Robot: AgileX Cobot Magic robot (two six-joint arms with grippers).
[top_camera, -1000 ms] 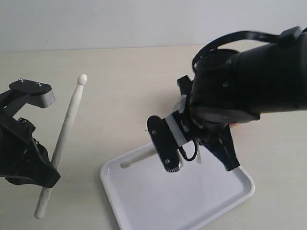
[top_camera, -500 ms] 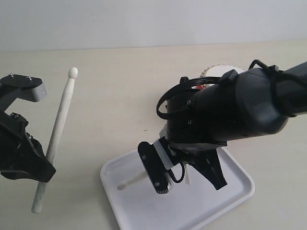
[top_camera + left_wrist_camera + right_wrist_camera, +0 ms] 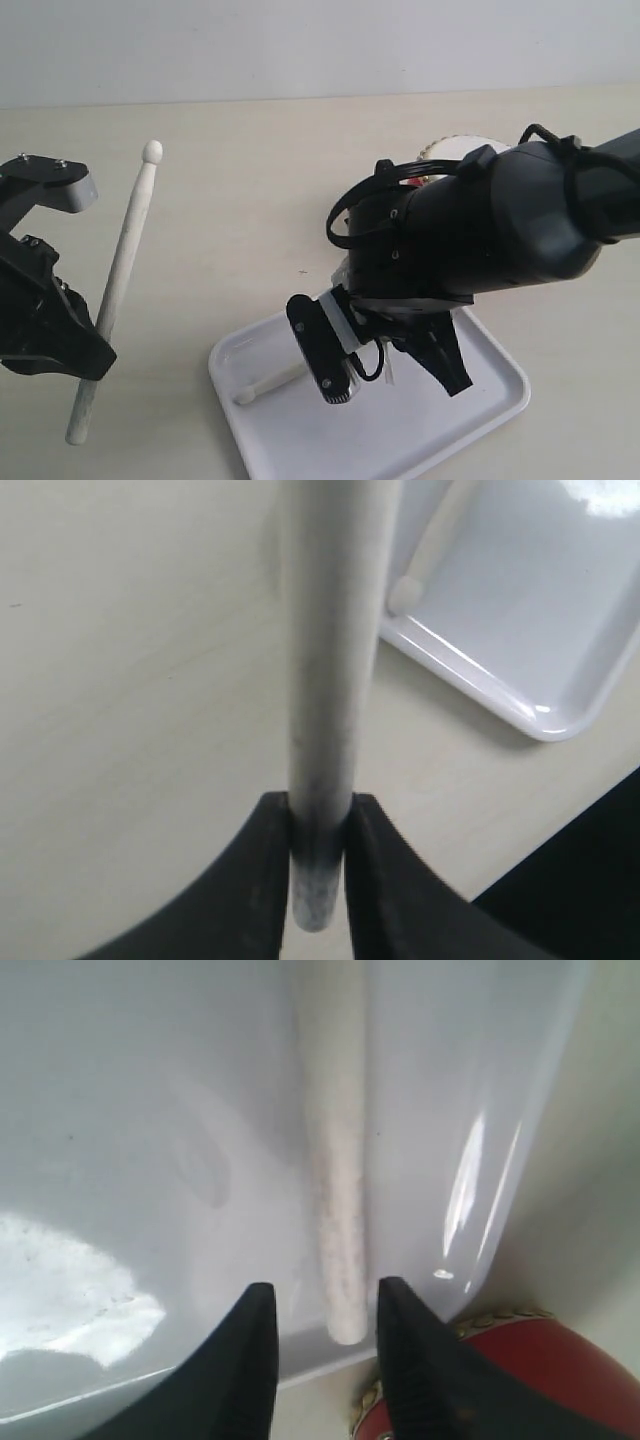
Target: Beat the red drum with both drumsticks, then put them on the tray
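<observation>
Two end effectors show, and each wrist view settles what the exterior view leaves unclear. The left end effector (image 3: 320,825) is clamped on the first drumstick (image 3: 330,650): in the left wrist view both dark fingers (image 3: 265,880) press the shaft just above its butt end. The exterior view shows only that the stick crosses this end effector (image 3: 92,350), but it gives the whole length, slanting up and away to the rounded tip, over the bare bench (image 3: 250,200) to the left of the tray (image 3: 300,440).

The right end effector (image 3: 325,1330) stands apart. In the right wrist view its fingers (image 3: 250,1360) straddle the butt of the second drumstick (image 3: 335,1160) with a sliver of tray (image 3: 150,1110) visible on either side, so neither finger grips the wood. That stick lies flat on the white floor, its butt near the rim. From outside, the right end effector (image 3: 385,365) and its arm cover most of this stick (image 3: 270,382); only the tip end pokes out toward the tray's left corner. The left wrist view catches that same tip (image 3: 405,595) inside the tray corner (image 3: 520,630).

Just beyond the rim, the right wrist view shows the red drum (image 3: 540,1380), its glossy belly and brass studs. In the exterior view only a bit of its cream skin (image 3: 455,145) peeks over the right arm.
</observation>
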